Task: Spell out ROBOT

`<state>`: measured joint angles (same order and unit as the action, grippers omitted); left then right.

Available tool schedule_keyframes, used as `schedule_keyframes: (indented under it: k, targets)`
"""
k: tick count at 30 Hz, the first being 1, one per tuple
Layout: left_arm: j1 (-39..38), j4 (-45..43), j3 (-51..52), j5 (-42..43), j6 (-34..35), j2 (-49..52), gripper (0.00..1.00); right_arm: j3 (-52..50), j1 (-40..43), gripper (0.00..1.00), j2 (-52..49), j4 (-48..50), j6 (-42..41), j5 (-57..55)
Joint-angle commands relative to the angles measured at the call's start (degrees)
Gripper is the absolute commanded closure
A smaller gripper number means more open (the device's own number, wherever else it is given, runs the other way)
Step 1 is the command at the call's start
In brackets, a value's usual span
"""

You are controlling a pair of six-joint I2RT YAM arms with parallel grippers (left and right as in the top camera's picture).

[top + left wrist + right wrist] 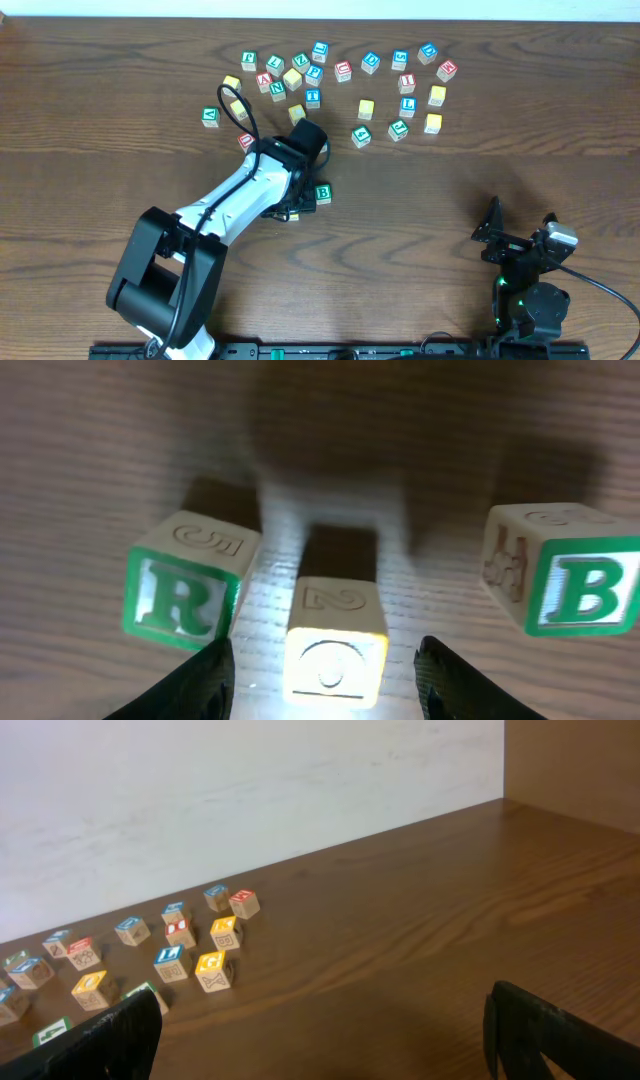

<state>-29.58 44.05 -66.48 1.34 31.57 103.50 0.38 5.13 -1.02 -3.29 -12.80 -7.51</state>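
Note:
In the left wrist view, three letter blocks stand in a row on the wood table. A green R block (180, 595) is on the left, a yellow O block (333, 650) in the middle and a green B block (580, 590) on the right, set a little apart. My left gripper (325, 665) is open, its fingers on either side of the O block with gaps on both sides. In the overhead view the left gripper (297, 205) sits just left of the B block (322, 193), and the arm hides the R and O blocks. My right gripper (520, 232) is open and empty.
Several loose letter blocks (340, 85) lie scattered across the far middle of the table, also seen in the right wrist view (190, 955). A red block (246, 141) lies beside the left arm. A pale wall stands behind the table.

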Motion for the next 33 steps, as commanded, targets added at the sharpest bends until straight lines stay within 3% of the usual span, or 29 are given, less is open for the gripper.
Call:
schedule_keyframes:
  k: [1,11,14,18,33]
  targets:
    - [0.3,-1.3,1.2,0.5,-1.2,0.7,0.47,-0.1,0.1,0.01,0.3,-0.2,-0.4,-0.3]
    - [0.4,-3.3,1.4,2.3,-2.0,3.0,0.53,-0.1,0.1,0.01,0.3,-0.2,-0.4,-0.3]
    - [0.4,-3.4,1.4,2.4,-2.0,3.0,0.64,-0.1,0.1,0.01,0.3,-0.2,-0.4,-0.3]
    - [0.4,-3.2,0.7,2.6,-2.5,3.0,0.71,-0.1,0.1,0.01,0.3,-0.2,-0.4,-0.3]
    - [0.5,-9.7,-2.1,1.9,-6.5,3.2,0.72,-0.1,0.1,0.01,0.3,-0.2,-0.4,-0.3]
